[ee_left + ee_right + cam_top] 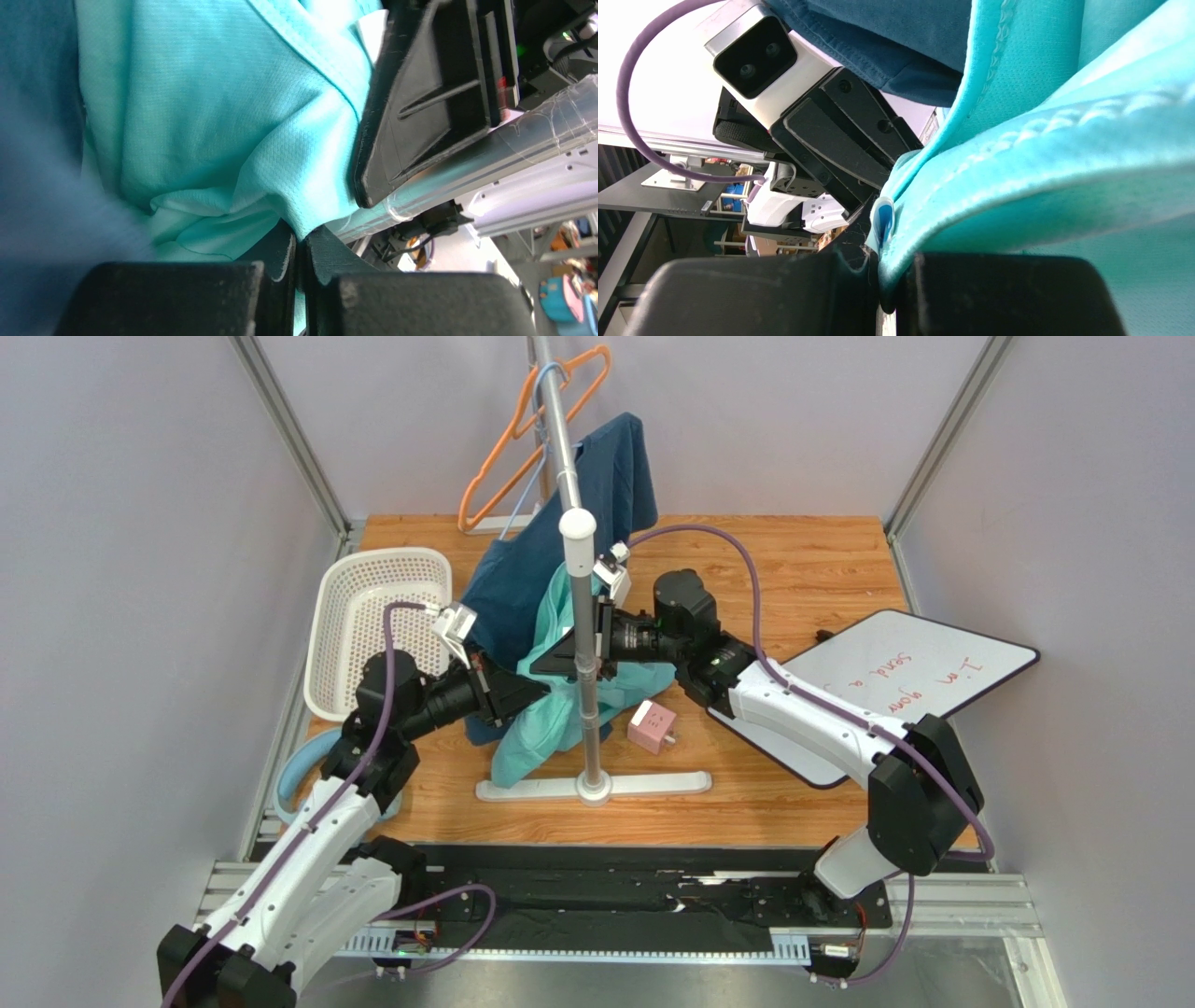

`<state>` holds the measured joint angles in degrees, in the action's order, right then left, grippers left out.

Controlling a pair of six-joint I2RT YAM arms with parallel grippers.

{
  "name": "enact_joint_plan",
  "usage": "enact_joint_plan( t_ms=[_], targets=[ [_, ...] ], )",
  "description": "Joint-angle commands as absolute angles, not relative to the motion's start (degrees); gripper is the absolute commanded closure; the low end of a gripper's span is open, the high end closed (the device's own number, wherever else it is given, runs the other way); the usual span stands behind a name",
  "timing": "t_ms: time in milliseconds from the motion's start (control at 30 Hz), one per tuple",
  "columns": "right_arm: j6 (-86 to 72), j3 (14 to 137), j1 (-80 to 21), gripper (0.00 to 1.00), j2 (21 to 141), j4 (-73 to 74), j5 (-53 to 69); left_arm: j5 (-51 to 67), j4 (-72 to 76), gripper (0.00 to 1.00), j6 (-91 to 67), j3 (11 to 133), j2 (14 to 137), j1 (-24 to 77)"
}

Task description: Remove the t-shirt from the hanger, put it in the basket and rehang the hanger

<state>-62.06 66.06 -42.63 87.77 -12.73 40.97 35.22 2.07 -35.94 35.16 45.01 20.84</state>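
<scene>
From above, the fingertips of the left tool (530, 695) and the right tool (550, 667) are buried in the teal t-shirt (547, 728), its hanger covered. Behind the left tool is a dark blue garment (35, 175). Beyond the right tool, the whiteboard (968, 651) writing is too small to read.

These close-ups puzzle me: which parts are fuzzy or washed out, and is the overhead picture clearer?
Left wrist view: the dark blue garment at the left edge is blurred, while the turquoise t-shirt shows its weave sharply. Right wrist view: the top left corner is washed out white. Top external view: evenly lit and sharp throughout.
</scene>
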Motion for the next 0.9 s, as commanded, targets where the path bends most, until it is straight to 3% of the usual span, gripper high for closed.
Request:
enact_joint_plan(
  t_ms=[0, 67, 200, 300, 533, 867],
  targets=[
    [-56.97, 68.55, -43.42, 0.72, 84.29, -7.95, 39.13, 29.8, -2.18, 1.0, -35.95, 35.77, 41.84, 20.92],
    [-51.63, 70.13, -43.42, 0.46, 83.24, -2.75, 36.23, 28.49, -5.6, 1.0, -35.69, 36.3, 39.21, 20.92],
    [-44.76, 71.1, -42.89, 0.23, 80.16, 11.3, 23.16, 25.14, -13.43, 1.0, -34.63, 37.26, 33.59, 20.92],
    [-42.02, 70.84, -41.67, 0.21, 78.66, 15.8, 17.33, 22.68, -20.64, 1.0, -33.49, 38.67, 29.63, 20.92],
    [-39.47, 69.18, -37.8, 0.21, 77.08, 19.34, 16.35, 16.45, -34.61, 1.0, -31.91, 41.57, 19.71, 20.92],
    [-37.36, 67.24, -36.21, 0.21, 74.8, 19.51, 16.79, -9.1, -49.65, 1.0, -25.59, 60.87, 18.01, 21.0]
  ],
)
